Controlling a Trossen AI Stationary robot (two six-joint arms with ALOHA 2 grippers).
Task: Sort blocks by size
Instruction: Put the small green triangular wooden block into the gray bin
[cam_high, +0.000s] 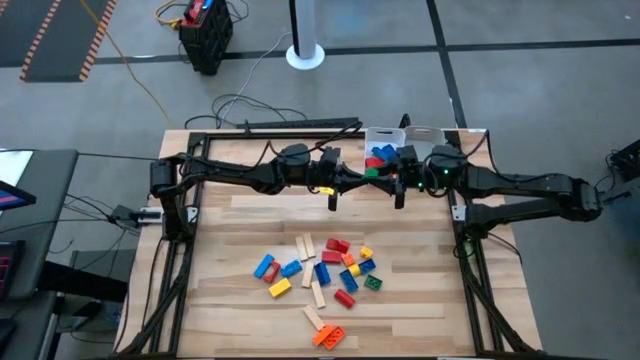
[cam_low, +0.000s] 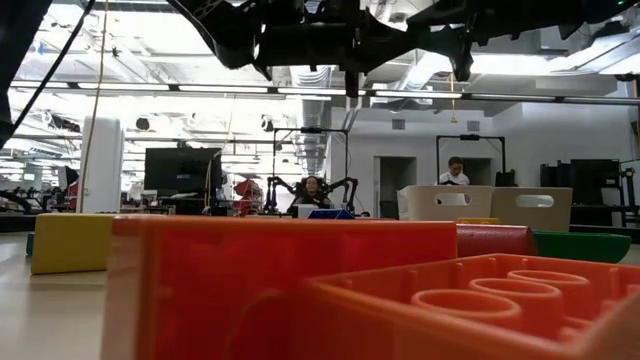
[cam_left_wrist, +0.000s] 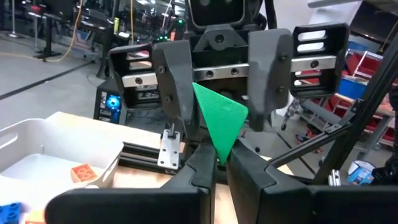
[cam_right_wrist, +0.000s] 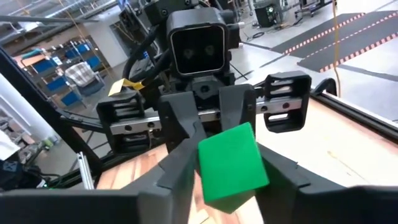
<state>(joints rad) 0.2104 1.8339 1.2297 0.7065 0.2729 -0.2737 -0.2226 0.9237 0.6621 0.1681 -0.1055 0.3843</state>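
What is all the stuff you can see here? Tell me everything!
loose blocks: one pile; red, blue, yellow, orange, green; front middle of the table
wooden bars: a few; pale; in that pile
white trays: two; back of the table
tray blocks: several; blue, red; inside the trays
green block: one; in the air between both hands
table: one; wooden
people: two; far back in the room
left hand: dark; shut just short of the green block
right hand: dark; facing it, at the same block
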